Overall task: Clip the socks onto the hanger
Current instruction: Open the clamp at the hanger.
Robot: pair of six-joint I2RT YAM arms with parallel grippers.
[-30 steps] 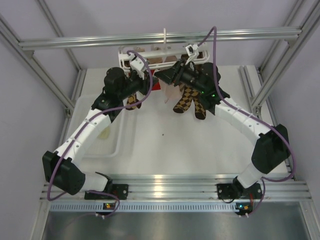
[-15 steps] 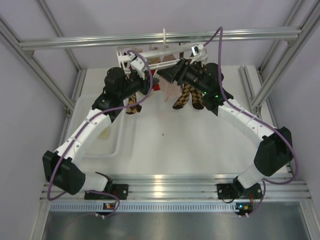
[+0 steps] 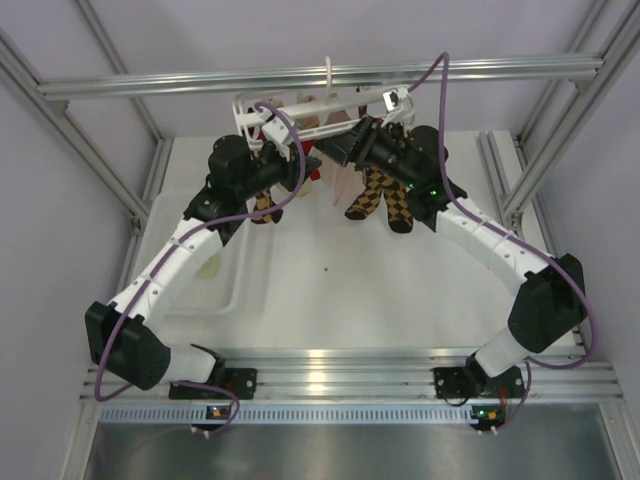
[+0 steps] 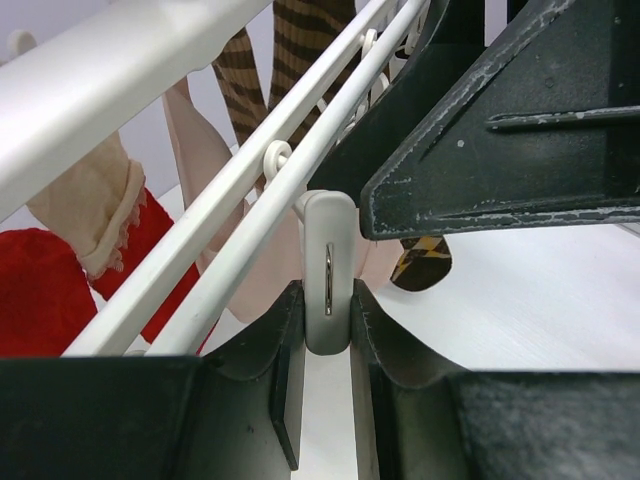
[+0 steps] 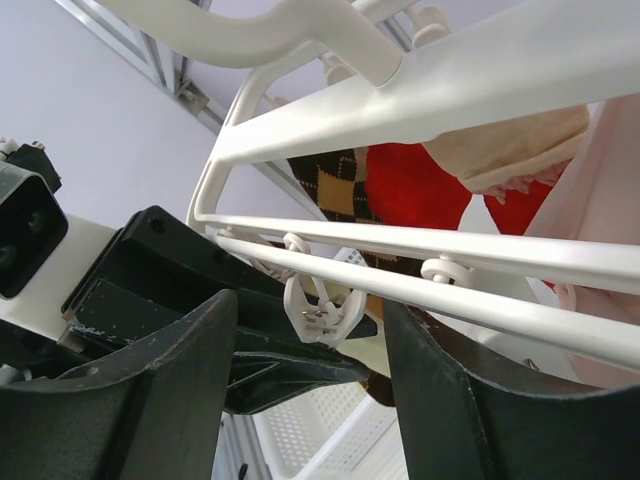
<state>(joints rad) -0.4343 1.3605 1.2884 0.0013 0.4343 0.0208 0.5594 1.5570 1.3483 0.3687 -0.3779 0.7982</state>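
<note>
While a white clip (image 4: 327,250) is pinched by the left gripper (image 4: 327,325), the right gripper (image 5: 315,355) is spread either side of another clip (image 5: 320,308), untouched; the hanger (image 3: 262,108) is hung from the rail (image 3: 150,83), a pale sock (image 3: 207,266) is seen in the tray (image 3: 238,290)

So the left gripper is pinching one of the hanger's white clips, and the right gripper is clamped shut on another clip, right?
Not quite. The right gripper is open: the right wrist view shows its jaws standing apart on either side of a dangling clip, not touching it. The left gripper does pinch a white clip on the hanger.
</note>
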